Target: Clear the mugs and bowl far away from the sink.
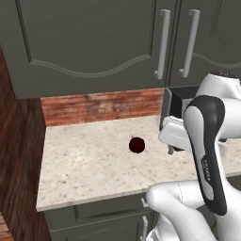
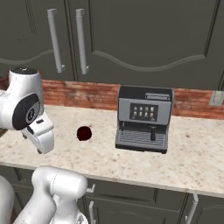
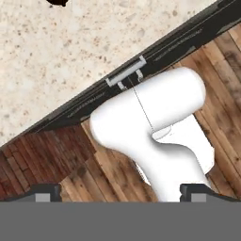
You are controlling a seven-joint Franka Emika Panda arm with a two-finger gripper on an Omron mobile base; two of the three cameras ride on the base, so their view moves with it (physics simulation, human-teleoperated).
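In the left base view the dark maroon mug (image 1: 136,145) stands alone near the middle of the speckled countertop (image 1: 80,164), well apart from its front edge and from the brick backsplash (image 1: 99,106) behind; a coffee machine (image 1: 176,101) sits toward the back right corner, partly hidden by the white arm, and grey cabinet doors (image 1: 94,37) hang above. In the right base view the same mug (image 2: 83,133) sits left of the coffee machine (image 2: 143,118), apart from it, roughly midway between the back wall and the front edge; the arm's hand hangs near the front left of the countertop (image 2: 197,153). In the hand view the gripper (image 3: 120,192) has its fingertips (image 3: 44,192) spread wide with nothing between them; the countertop's front edge (image 3: 70,113) runs diagonally, a drawer handle (image 3: 126,75) below it and wooden floor (image 3: 56,160) beyond.
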